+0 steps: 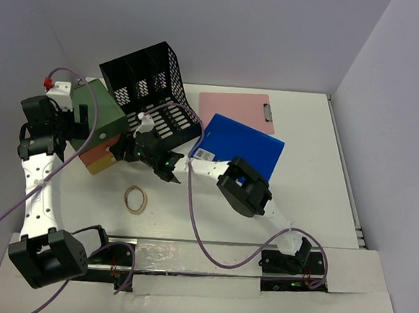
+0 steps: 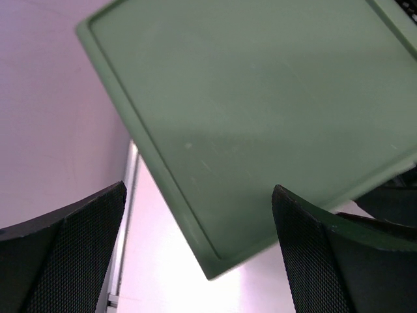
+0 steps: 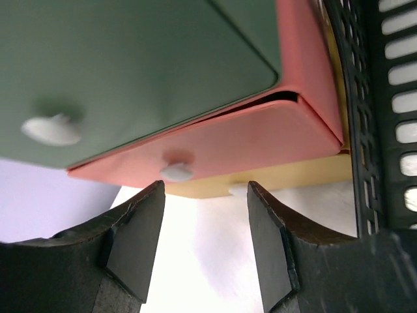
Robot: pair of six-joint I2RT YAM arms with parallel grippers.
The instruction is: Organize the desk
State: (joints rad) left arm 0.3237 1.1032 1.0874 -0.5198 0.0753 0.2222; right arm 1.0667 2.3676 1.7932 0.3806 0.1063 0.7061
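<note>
Two grippers face the drawer unit on the desk. The left gripper gapes wide. The right gripper stands parted and empty before the knobs.

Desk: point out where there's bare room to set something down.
The widest bare patch on the desk is the right side, between the blue folder and the right wall. A smaller one surrounds the rubber band near the front. The far left is crowded: mesh organizer, stacked drawers and right gripper.

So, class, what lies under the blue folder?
The pink clipboard has its near edge under the blue folder; its clip shows. Anything else beneath is hidden by the folder.
</note>
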